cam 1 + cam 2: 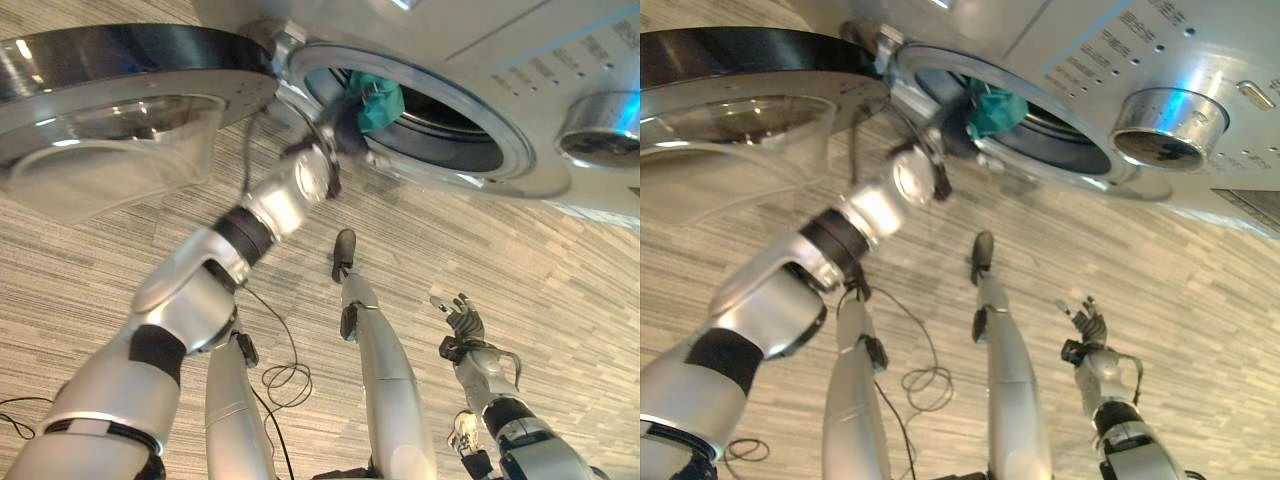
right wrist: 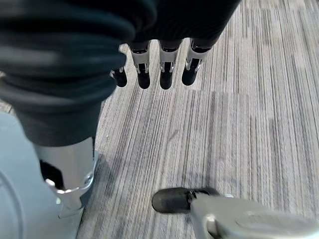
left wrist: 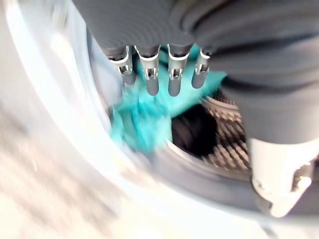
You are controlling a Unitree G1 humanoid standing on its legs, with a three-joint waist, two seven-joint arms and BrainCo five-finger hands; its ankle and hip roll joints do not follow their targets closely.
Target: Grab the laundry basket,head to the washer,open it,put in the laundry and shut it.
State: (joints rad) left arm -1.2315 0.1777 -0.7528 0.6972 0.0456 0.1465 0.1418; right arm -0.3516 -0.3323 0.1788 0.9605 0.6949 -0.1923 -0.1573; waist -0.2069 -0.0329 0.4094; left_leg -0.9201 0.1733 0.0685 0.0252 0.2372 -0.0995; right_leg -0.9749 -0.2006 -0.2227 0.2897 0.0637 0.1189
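The silver washer's round door [image 1: 120, 100] stands swung open to the left of the drum opening [image 1: 440, 130]. A teal cloth [image 1: 378, 100] lies in the mouth of the drum, over its rim. My left hand [image 1: 343, 128] reaches up to that opening. In the left wrist view its fingers [image 3: 149, 74] are straight, and the teal cloth [image 3: 144, 119] lies just past their tips, beside something dark [image 3: 192, 129] inside the ribbed drum [image 3: 227, 144]. My right hand [image 1: 462, 320] hangs low on the right, open and holding nothing, with its fingers [image 2: 164, 69] over the floor.
A large silver dial [image 1: 1165, 125] sits on the washer's panel to the right of the opening. The open door juts out over the striped grey carpet [image 1: 560, 260], above my left arm.
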